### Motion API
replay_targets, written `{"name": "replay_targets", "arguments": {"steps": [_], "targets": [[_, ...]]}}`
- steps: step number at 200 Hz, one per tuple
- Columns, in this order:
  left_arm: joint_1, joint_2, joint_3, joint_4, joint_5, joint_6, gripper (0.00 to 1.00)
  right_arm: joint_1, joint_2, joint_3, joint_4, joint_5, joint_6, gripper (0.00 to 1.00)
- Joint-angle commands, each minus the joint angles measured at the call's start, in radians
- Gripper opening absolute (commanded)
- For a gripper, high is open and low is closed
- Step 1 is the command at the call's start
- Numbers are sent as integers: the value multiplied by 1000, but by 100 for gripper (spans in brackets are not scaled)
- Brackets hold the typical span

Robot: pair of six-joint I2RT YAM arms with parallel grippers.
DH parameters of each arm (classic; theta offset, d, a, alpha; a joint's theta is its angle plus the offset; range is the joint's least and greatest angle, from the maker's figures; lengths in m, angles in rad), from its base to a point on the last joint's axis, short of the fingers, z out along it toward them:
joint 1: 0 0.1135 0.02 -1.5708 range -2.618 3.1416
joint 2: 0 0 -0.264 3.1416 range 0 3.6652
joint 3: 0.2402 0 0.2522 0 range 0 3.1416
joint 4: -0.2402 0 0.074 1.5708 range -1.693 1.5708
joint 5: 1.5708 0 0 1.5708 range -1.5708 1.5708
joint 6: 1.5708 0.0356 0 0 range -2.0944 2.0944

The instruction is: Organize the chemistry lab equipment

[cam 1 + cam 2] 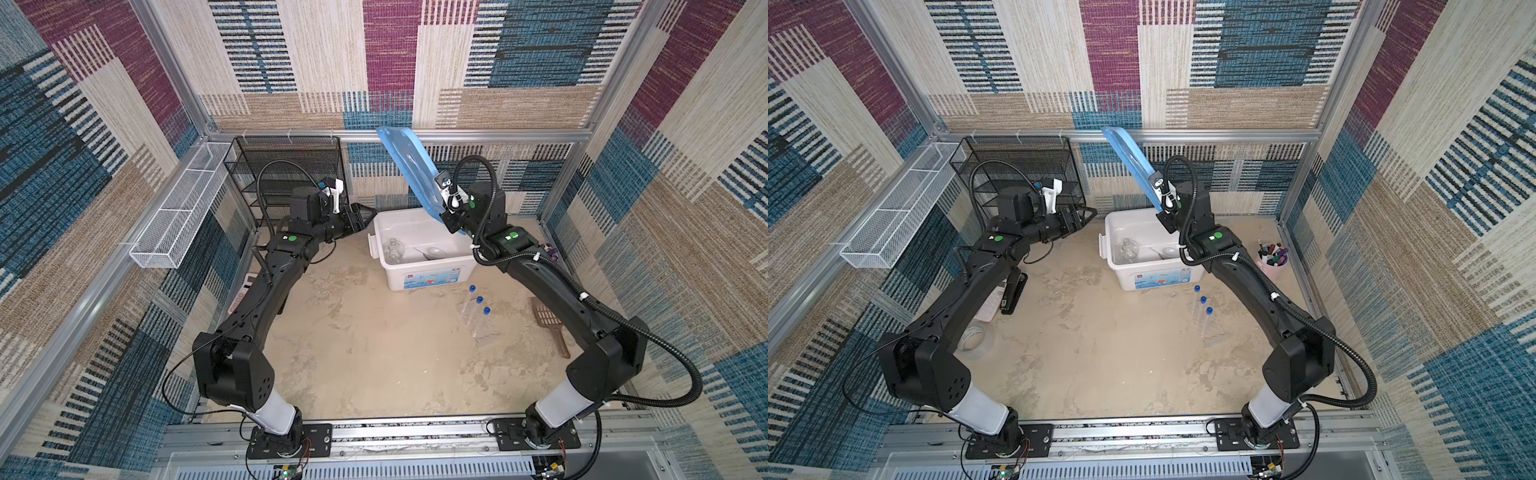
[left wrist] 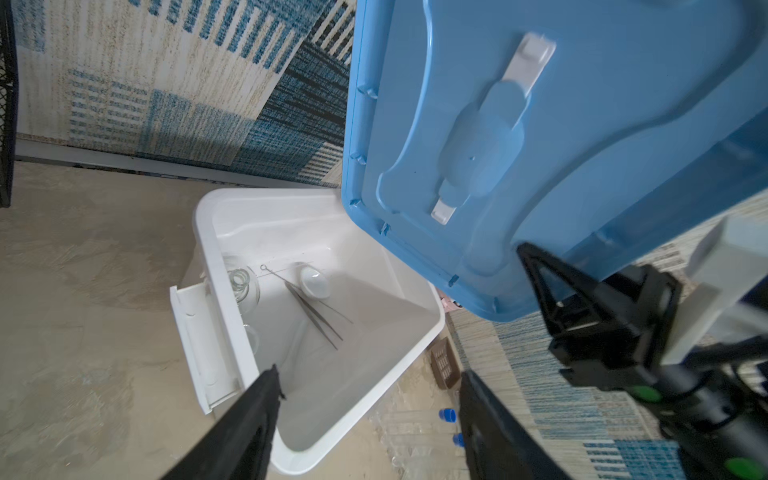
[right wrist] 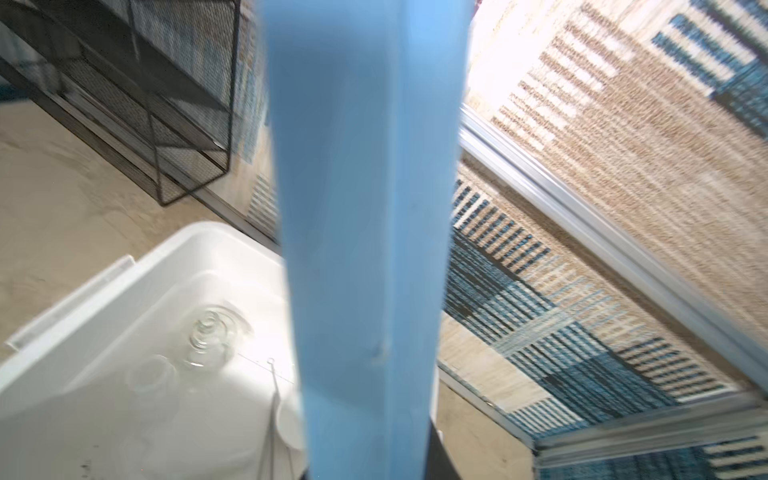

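The right gripper (image 1: 450, 219) clamps the tilted blue plastic lid (image 1: 409, 166) above the white plastic bin (image 2: 266, 193) holding the glass flask (image 2: 241, 282), white ceramic dish (image 2: 315, 282) and metal tweezers (image 2: 316, 318). The left gripper (image 2: 370, 371) gapes empty; three blue-capped test tubes (image 1: 473, 307) lie beside the bin.

black mesh rack (image 1: 291, 149), white wire basket (image 1: 174, 212), brown scoop (image 1: 546, 318), cup of markers (image 1: 1273, 266)

Blue lid (image 1: 409, 166), white bin (image 1: 428, 272).
Clear test tubes (image 1: 473, 311), blue caps (image 1: 479, 299); mottled beige counter (image 1: 374, 353); walls (image 1: 390, 62) in striped blue, maroon and cream patchwork.
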Motion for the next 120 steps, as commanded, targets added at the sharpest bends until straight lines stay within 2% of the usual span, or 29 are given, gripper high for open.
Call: {"name": "replay_targets", "arguments": {"steps": [1,22,47,76,94,120], "targets": [[29,-4,0,96,96,-108,70,18,-43,-82,248,184,-192,15],[57,-1,-19,158,125,-186,70,20,-92,-166,335,203,-282,15],[68,25,-45,312,180,-329,68,30,-152,-281,421,195,-400,16],[68,77,-38,475,239,-475,66,38,-169,-336,420,199,-467,16],[66,91,-36,516,248,-519,66,50,-192,-406,470,195,-512,17],[66,87,-50,511,230,-514,66,55,-206,-479,531,193,-562,17]]}}
